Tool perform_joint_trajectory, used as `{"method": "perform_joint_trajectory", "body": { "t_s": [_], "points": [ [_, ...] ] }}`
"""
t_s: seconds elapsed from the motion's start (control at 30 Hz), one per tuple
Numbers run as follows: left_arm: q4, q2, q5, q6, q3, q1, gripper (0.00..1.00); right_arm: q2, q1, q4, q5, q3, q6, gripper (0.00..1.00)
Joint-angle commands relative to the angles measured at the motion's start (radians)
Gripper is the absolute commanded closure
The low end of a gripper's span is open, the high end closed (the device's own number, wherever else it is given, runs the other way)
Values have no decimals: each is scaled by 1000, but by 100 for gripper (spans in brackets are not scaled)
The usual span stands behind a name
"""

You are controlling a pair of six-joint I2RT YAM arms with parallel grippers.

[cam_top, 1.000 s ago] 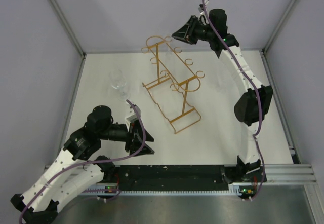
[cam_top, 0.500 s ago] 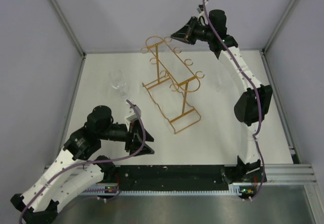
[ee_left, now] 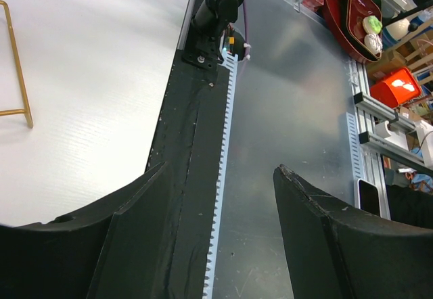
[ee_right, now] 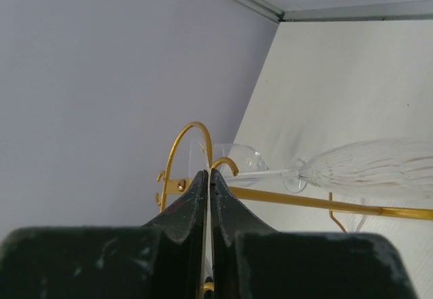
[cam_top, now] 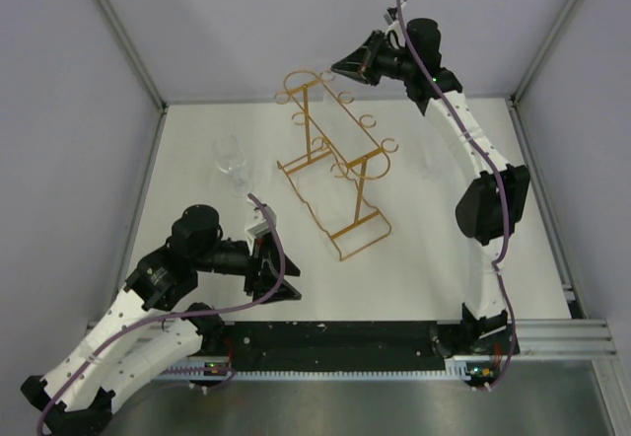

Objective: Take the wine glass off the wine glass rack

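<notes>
Wine glasses [cam_top: 230, 157]: two. Wine glass rack [cam_top: 340, 168]: one.

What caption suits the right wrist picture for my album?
Shut right gripper beside the gold wine glass rack, wine glass just beyond.

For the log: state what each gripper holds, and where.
Left gripper: nothing. Right gripper: shut by the wine glass rack; what it pinches cannot be told.
</notes>
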Motion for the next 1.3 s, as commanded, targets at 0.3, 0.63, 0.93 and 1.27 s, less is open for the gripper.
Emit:
{"method": "perform_joint_trajectory", "body": {
  "t_s": [0.3, 0.63, 0.93, 1.27],
  "points": [
    [3, -1, 0, 20, 37, -4, 32, -66, -34, 66, 40, -22, 36, 100],
    [2, 11, -4, 21, 38, -6, 32, -100, -59, 99, 39, -72, 48, 100],
    [-3, 14, -7, 24, 41, -6, 32, -131, -84, 124, 37, -82, 67, 100],
    [-7, 25, 14, -2, 72, -6, 32, -258, -140, 40, 33, -98, -36, 100]
  ]
}}
